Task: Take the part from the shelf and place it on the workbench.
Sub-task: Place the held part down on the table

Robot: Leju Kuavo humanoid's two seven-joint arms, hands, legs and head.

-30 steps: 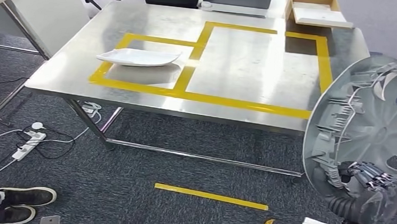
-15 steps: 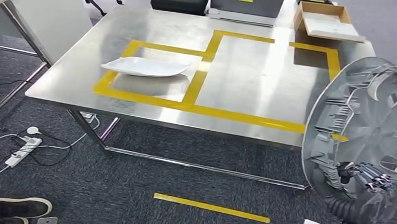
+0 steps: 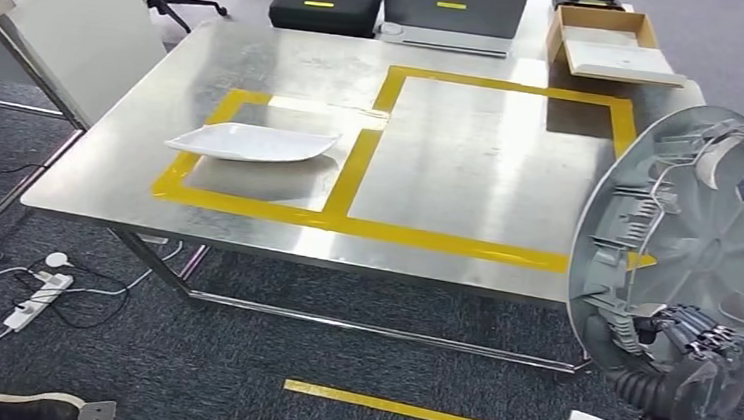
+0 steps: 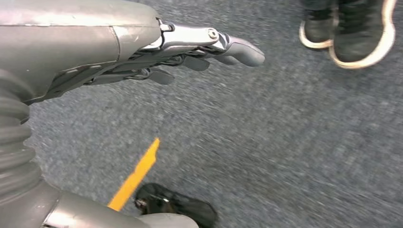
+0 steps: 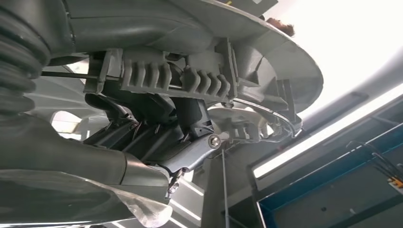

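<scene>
The part (image 3: 698, 226), a large round grey plastic wheel cover with ribs and clips on its inner face, stands on edge at the right of the head view. My right hand (image 3: 694, 336) grips it at its lower rim from inside. In the right wrist view the fingers (image 5: 157, 137) curl around the ribbed rim of the part (image 5: 190, 28). The steel workbench (image 3: 452, 166) lies ahead and to the left, marked with yellow tape rectangles. My left hand (image 4: 190, 45) hangs over the carpet, fingers stretched out, holding nothing.
A white dish (image 3: 251, 141) lies in the smaller taped rectangle. Behind the bench are a black case (image 3: 324, 8), a grey laptop (image 3: 454, 11) and a cardboard box (image 3: 612, 43). A power strip (image 3: 30, 298) and a yellow tape strip (image 3: 394, 408) lie on the carpet. A person's shoes (image 4: 351, 28) stand near my left side.
The whole view has shifted: the workbench sits lower and larger in the picture, and the person's shoes have slid almost out at the lower left. The part stays in my right hand.
</scene>
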